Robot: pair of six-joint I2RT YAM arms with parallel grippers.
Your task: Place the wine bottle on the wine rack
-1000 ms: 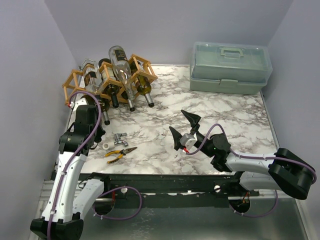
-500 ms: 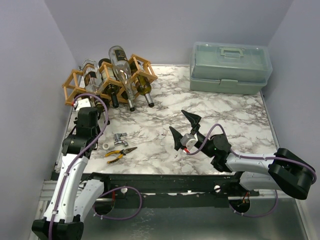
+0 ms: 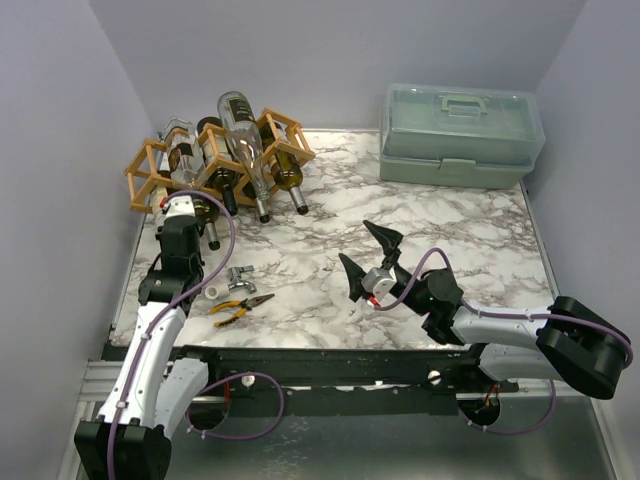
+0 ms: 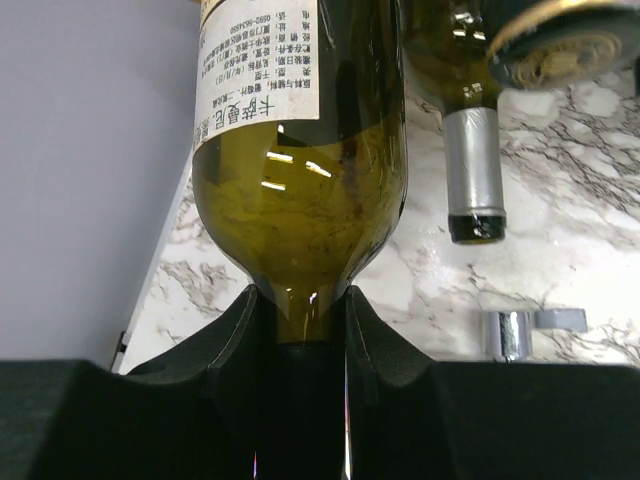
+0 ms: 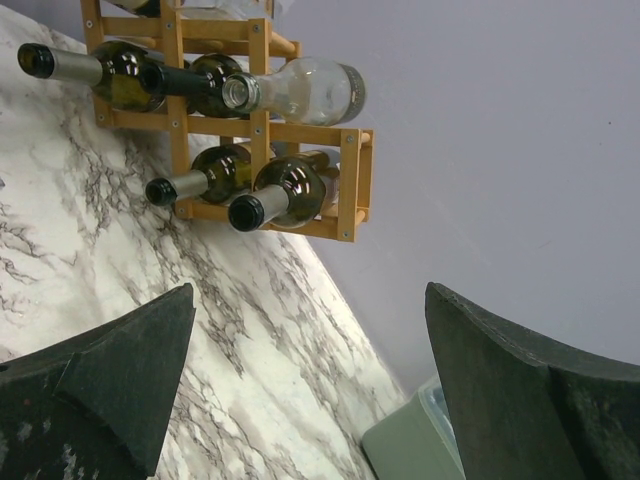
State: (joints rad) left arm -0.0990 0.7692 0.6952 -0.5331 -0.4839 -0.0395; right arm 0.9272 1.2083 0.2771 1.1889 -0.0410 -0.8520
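Note:
My left gripper is shut on the neck of a green wine bottle with a white label. The bottle points toward me, low over the marble, at the left end of the wooden wine rack. In the top view my left gripper covers most of that bottle. The rack holds several other bottles; one with a silver capsule lies just right of the held one. My right gripper is open and empty over the middle of the table. It faces the rack, with its jaws wide apart.
A translucent green toolbox stands at the back right. Yellow-handled pliers, a metal tap fitting and a small white piece lie near the left arm. The fitting also shows in the left wrist view. Walls close in on the left and back.
My left wrist has shifted a little to the right along the rack's front, still holding the bottle neck. The right arm has not moved.

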